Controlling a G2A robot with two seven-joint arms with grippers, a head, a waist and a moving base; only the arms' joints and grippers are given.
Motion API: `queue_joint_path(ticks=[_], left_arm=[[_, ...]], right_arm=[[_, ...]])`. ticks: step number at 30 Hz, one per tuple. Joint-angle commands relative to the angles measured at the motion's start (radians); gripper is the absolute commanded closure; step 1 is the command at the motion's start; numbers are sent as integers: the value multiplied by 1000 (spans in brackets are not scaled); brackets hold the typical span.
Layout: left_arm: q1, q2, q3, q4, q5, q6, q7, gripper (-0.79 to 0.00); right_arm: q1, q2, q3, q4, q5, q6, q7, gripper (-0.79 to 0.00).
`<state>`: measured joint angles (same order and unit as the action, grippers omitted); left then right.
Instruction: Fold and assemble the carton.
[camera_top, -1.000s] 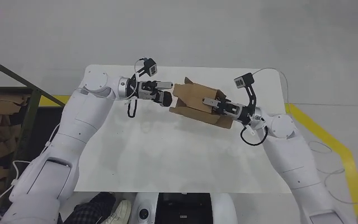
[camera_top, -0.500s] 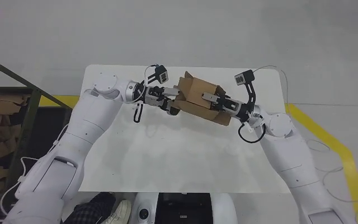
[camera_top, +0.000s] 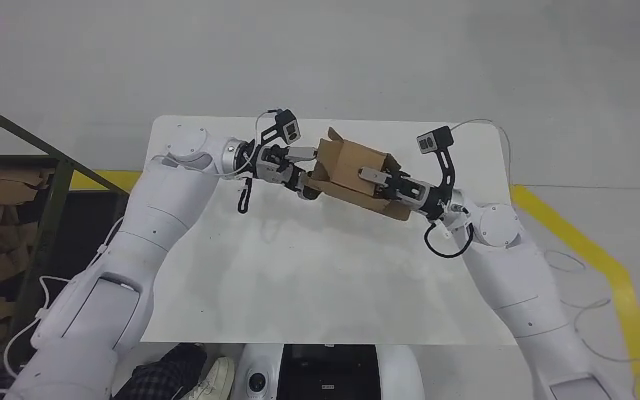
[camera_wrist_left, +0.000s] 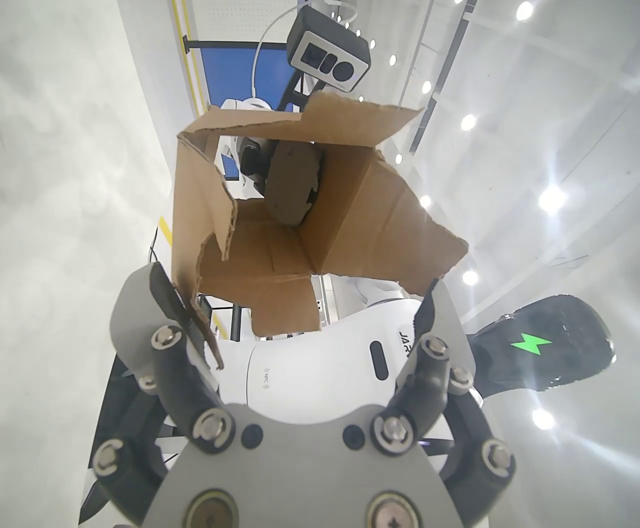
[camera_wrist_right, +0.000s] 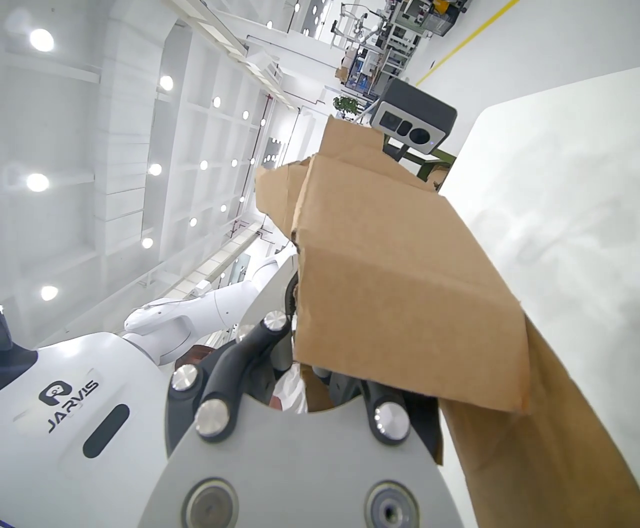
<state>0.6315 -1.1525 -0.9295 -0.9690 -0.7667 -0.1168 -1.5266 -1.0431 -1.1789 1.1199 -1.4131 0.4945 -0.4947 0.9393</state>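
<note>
My right gripper is clamped on one wall of the carton, with one finger inside. It holds the carton over the table near the far edge, so the open end faces my other arm. My left gripper is open at that end, jaws spread either side of the loose flaps. One finger touches a flap, placed, I judge, to fold them in.
</note>
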Motion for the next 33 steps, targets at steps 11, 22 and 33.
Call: queue_joint_path(ticks=[11,22,33], left_arm=[[-21,-13,-5,11,-12,-24,-5,-785],[-24,-19,-3,9,-1,-18,-9,-785],[-26,-12,6,-30,31,0,-9,-785]], right_arm=[[-9,-4,-18,-7,10,4,25,0],[-7,-7,-24,-3,8,5,34,0],[-4,-8,-25,1,1,8,43,0]])
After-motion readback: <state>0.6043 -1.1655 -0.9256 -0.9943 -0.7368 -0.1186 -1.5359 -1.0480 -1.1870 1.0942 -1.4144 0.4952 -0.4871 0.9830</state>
